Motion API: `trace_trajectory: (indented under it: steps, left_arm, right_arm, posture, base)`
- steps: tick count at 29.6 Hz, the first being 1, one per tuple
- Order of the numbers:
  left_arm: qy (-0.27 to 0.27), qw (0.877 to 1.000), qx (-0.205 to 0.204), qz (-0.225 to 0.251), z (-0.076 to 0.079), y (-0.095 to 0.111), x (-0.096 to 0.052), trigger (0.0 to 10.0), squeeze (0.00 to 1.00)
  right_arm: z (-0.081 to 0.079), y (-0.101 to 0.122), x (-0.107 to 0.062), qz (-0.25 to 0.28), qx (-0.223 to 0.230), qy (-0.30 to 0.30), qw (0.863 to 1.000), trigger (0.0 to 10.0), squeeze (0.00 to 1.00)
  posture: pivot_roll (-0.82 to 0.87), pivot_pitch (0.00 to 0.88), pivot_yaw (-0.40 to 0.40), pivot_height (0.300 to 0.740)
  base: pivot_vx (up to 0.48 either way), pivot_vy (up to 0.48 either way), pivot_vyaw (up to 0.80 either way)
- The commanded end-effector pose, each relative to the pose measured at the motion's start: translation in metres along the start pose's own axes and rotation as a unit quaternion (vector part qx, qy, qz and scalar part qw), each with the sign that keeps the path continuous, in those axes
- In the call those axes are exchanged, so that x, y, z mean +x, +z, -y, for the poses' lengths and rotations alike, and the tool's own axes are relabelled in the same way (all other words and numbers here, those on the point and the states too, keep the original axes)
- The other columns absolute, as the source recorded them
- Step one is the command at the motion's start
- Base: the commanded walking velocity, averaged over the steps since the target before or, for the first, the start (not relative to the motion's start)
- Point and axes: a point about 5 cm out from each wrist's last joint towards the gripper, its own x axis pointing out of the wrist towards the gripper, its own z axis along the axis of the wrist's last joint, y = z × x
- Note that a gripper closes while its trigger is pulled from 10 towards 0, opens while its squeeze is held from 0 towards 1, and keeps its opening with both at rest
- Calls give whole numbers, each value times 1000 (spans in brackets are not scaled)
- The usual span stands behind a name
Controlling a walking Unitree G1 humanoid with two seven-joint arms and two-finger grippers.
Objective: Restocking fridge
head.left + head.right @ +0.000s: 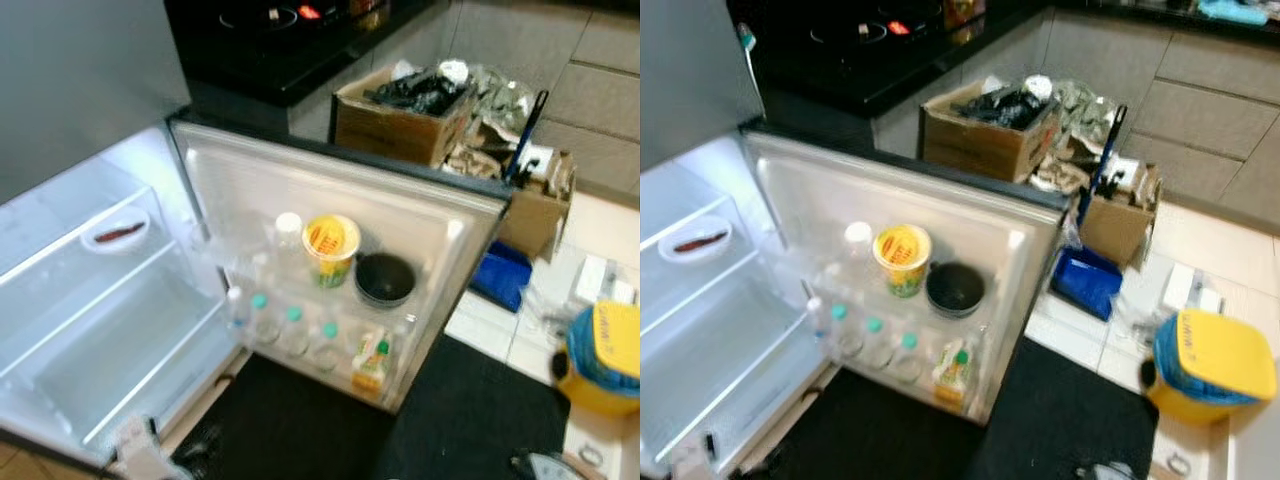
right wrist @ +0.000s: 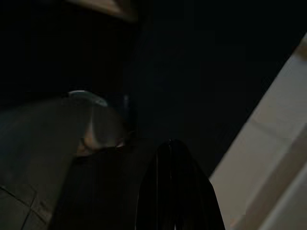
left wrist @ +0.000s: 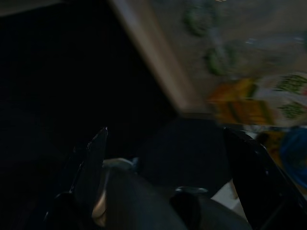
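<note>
The fridge [image 1: 90,330] stands open at nine o'clock in the head views, its door [image 1: 400,215] swung wide across the middle. The door shelf holds a yellow cup [image 1: 331,243], a black bowl [image 1: 385,279], a row of green-capped bottles [image 1: 293,328] and a carton [image 1: 371,362].

The left gripper [image 3: 168,143] hangs low before the door, fingers [image 3: 93,158] spread apart and empty, the carton blurred at two o'clock. The right gripper [image 2: 175,187] is too dark to tell open from closed.

A black mat [image 1: 470,410] covers the tiled floor; cardboard boxes [image 1: 400,115] and a yellow container [image 1: 1210,370] sit beyond.
</note>
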Motion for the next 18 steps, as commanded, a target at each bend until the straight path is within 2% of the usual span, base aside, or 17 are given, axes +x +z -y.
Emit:
trace_trajectory:
  steps: [1,3,11,18]
  left_arm:
    - [17,1000,3,-3,-8,-1,-5,10000,0]
    - [19,1000,2,-2,-8,0,-5,10000,0]
    - [41,999,7,2,-11,2,-5,10000,0]
    - [43,999,11,-1,-9,1,-4,10000,0]
  right_arm:
    - [-9,-5,2,-14,-24,10,1000,10000,0]
    - [-11,-6,3,-15,-31,11,999,10000,0]
    - [-16,-5,5,-17,-49,13,999,10000,0]
    - [-12,-7,4,-20,-50,3,999,10000,0]
  posture:
    - [-58,84,-4,740]
    - [-58,84,-4,740]
    - [-57,90,0,740]
    - [-66,93,-2,740]
  base:
    - [0,-247,788]
    - [0,-247,788]
    - [0,0,714]
    - [0,0,0]
